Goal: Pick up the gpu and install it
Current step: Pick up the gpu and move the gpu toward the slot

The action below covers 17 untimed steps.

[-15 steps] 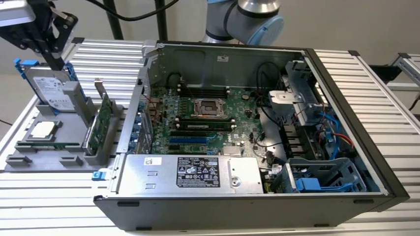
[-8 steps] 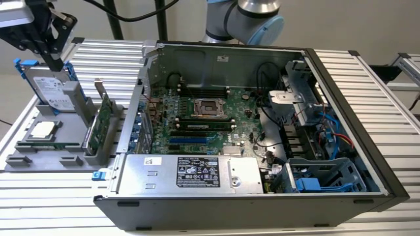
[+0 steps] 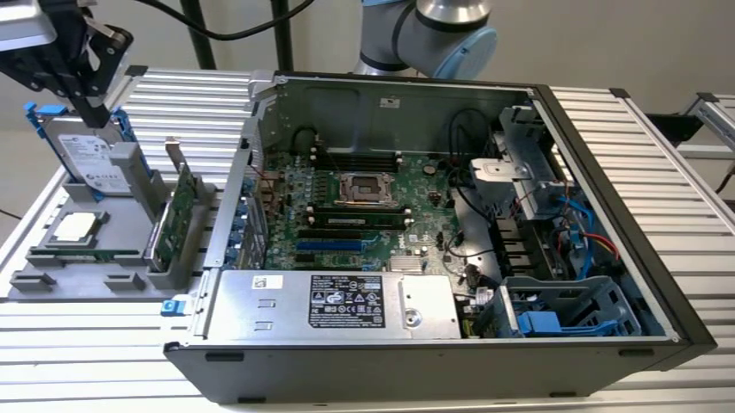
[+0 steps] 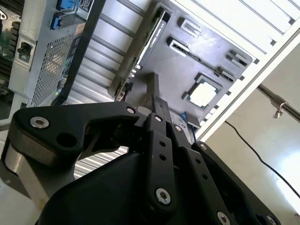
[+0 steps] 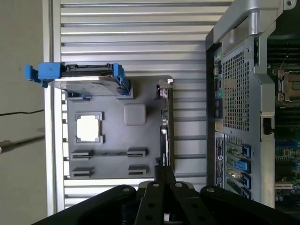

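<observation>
Both fingers, pressed together, hang well above the upright gpu.

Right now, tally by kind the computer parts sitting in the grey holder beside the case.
Hard drive: 1
Gpu: 1
Processor chip: 1
Memory stick: 1
Total: 4

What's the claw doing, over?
Claw shut, empty, above grey tray. Thin green expansion card with silver bracket upright in tray, untouched. Blue-framed silver hard drive shares tray.
</observation>
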### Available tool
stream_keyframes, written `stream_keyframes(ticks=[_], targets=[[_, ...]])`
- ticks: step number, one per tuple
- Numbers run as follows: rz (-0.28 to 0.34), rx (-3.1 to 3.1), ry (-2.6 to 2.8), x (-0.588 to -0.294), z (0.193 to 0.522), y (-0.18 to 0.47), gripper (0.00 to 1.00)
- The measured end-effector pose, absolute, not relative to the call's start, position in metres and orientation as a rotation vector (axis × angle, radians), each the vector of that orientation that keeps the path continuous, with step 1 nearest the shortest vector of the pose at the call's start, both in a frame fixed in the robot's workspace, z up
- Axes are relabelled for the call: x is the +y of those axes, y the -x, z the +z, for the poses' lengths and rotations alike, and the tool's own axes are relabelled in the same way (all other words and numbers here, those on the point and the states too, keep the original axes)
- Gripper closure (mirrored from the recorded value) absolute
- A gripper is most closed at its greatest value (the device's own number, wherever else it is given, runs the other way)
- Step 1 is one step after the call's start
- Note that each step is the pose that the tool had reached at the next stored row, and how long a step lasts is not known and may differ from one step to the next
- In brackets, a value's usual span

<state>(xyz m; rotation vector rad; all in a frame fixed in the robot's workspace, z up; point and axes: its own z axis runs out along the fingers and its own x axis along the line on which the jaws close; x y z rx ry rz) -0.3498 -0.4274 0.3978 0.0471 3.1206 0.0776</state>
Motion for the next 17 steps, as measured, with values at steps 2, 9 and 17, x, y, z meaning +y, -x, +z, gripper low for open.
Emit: stream_keyframes(ticks=[2,9,17], targets=[[0.078,3.121,-0.047,-0.4286,0.3977,0.3498,1.00],[0.078,3.121,-0.047,-0.4333,0.3977,0.3493,1.00],[0.078,3.121,-0.051,-0.4372,0.3978,0.3492,1.00]])
